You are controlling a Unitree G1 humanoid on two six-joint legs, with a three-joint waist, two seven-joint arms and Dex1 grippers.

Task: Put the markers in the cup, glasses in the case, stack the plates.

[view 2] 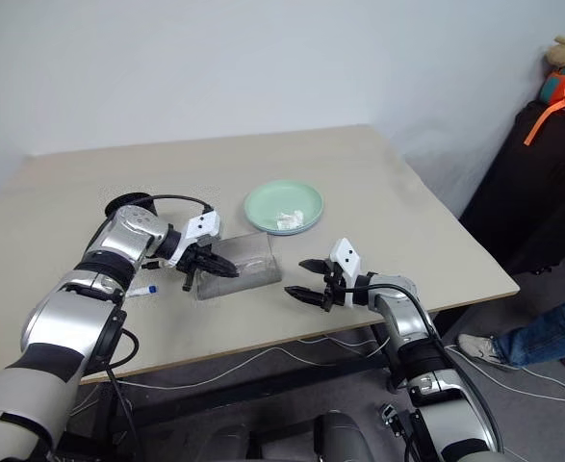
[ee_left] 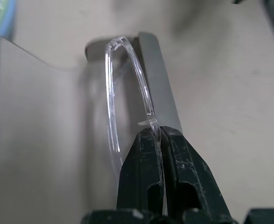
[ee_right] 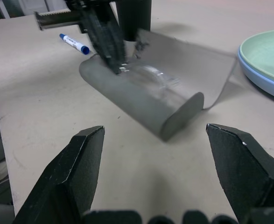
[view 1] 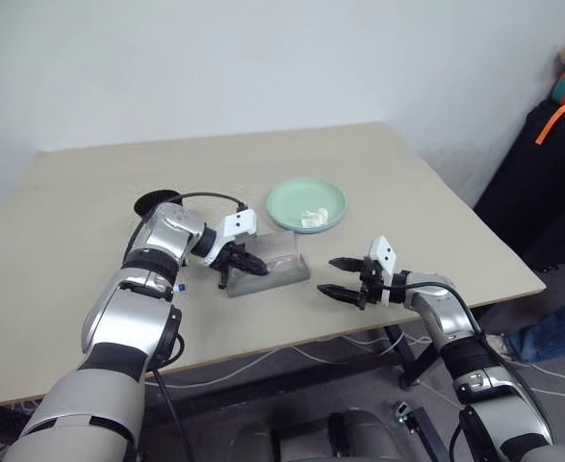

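My left gripper (view 1: 246,260) is shut on the rim of the clear glasses (ee_left: 144,93) and holds them down in the open grey case (view 1: 274,269), whose lid (ee_right: 188,56) stands up behind. To the right of the case, my right gripper (view 1: 345,277) hovers open above the table with nothing between its fingers. A marker with a blue cap (ee_right: 73,43) lies on the table left of the case. The black cup (view 1: 155,203) stands behind my left forearm, partly hidden. The mint green plate (view 1: 292,197) sits on the light blue plate (ee_right: 249,70).
A crumpled white tissue (view 1: 312,218) lies in the green plate. The beige table (view 1: 407,183) has free room at the back and right. A person's leg (view 1: 556,332) and dark bags (view 1: 542,183) are off the table's right edge. Cables run on the floor below.
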